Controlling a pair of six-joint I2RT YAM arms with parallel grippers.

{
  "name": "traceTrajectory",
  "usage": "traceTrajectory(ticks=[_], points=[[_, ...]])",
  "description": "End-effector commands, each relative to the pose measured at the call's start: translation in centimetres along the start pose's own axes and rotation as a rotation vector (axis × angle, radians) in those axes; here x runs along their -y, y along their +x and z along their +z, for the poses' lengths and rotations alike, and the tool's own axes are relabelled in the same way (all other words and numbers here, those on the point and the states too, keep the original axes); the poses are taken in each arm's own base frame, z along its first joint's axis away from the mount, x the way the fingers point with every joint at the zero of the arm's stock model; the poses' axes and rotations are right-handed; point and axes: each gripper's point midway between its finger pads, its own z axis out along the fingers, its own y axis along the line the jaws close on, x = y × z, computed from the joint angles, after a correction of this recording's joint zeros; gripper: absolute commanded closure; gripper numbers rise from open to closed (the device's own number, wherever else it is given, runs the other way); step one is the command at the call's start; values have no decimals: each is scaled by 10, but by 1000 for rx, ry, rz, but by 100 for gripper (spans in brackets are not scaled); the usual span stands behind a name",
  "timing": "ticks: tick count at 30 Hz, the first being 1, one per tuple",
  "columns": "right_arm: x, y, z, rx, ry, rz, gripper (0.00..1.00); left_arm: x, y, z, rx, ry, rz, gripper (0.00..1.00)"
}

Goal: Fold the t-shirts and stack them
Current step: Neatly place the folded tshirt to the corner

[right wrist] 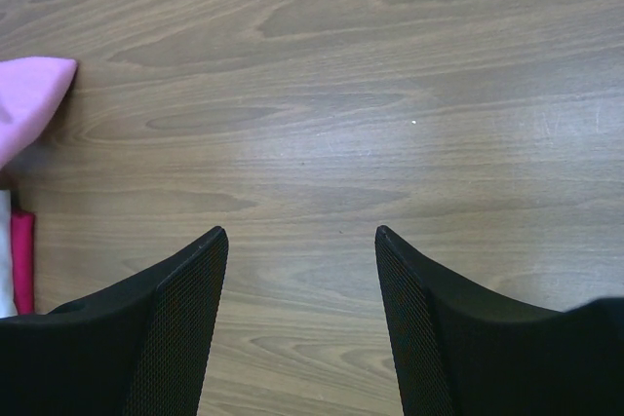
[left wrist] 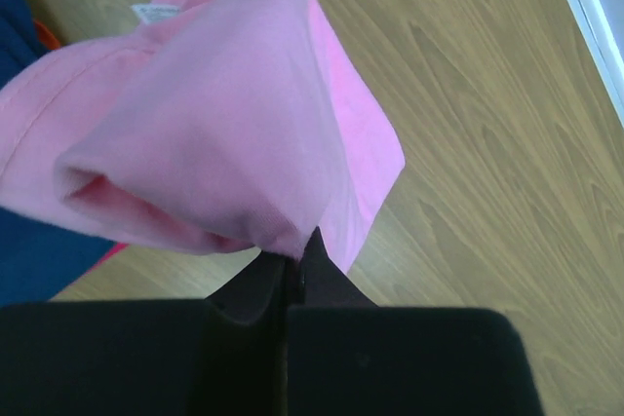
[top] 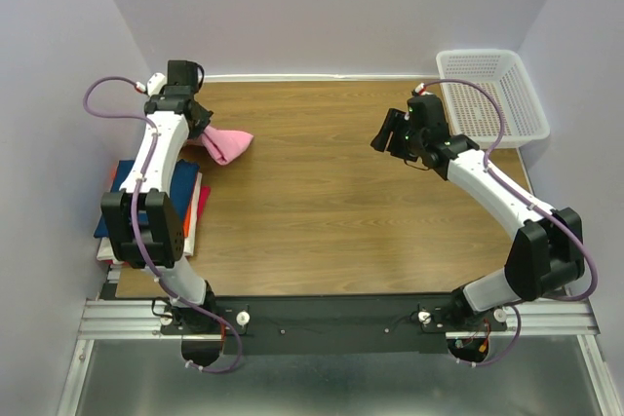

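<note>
Over the table (top: 322, 202), left claw (left wrist: 292, 265) tight on pink t-shirt (left wrist: 224, 124), right claw (right wrist: 300, 236) apart.

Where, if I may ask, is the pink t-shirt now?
Top view, left side: the pink t-shirt is pinched by the left gripper, beside the shirt stack.

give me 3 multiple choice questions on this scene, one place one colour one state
1. Where on the table is the basket? A) far right corner B) near left edge C) centre
2. What colour is the shirt that the left hand grips? A) green B) pink C) white
3. How is the right hand? A) shut on a shirt B) shut on nothing C) open and empty

1 A: the top view shows it at the far right corner.
2 B: pink cloth is pinched in that hand.
3 C: its fingers stand wide apart over bare wood.
</note>
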Motion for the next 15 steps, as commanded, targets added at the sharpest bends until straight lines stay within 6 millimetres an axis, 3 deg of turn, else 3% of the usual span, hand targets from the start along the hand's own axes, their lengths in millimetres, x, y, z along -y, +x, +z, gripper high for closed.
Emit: traceTrajectory(ticks=[1, 11, 15], points=[[1, 8, -6, -25, -8, 9, 31, -10, -35, -12, 68, -21, 30, 100], [-1, 7, -4, -26, -9, 11, 31, -20, -90, -39, 175, -21, 44, 100], [-6, 8, -5, -40, -33, 14, 31, -26, -103, -47, 196, -21, 48, 100]])
